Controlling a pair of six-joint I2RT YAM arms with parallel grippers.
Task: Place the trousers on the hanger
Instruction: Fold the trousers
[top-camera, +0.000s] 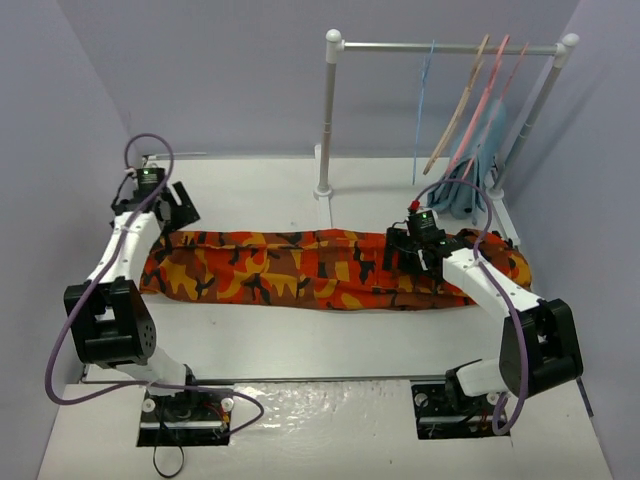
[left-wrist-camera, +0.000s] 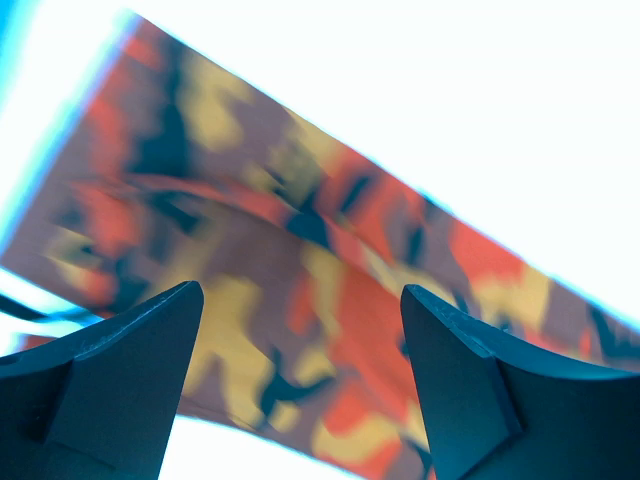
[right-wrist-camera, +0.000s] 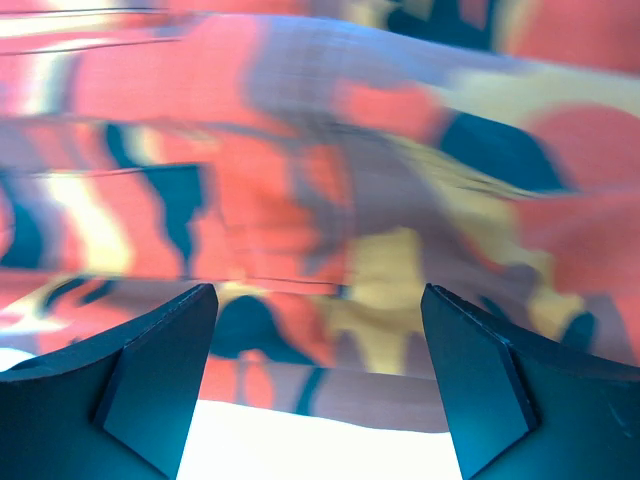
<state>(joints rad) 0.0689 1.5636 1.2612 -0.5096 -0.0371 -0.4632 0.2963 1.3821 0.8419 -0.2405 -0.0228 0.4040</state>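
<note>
A white surface seen from above, with two robot arms mounted at its near edge. The trousers, in orange, red, yellow and black camouflage print, lie flat in a long band running left to right across the middle of the surface.

The left arm reaches to the far left end of the trousers. Its jaws are open, hanging just beside the far corner of that end. In the left wrist view its two dark fingers stand wide apart with nothing between them, and the printed fabric crosses the view beyond them.

The right arm reaches over the right part of the trousers. Its jaws are open too. In the right wrist view the fingers are spread, empty, close above the fabric, which fills nearly the whole view and is blurred.

At the far right stands a white clothes rail. The hanger, thin light-blue wire, hangs from the rail by its hook, well apart from the trousers. To its right on the same rail hang a tan wooden hanger, a pink hanger and a teal-blue cloth.
</note>
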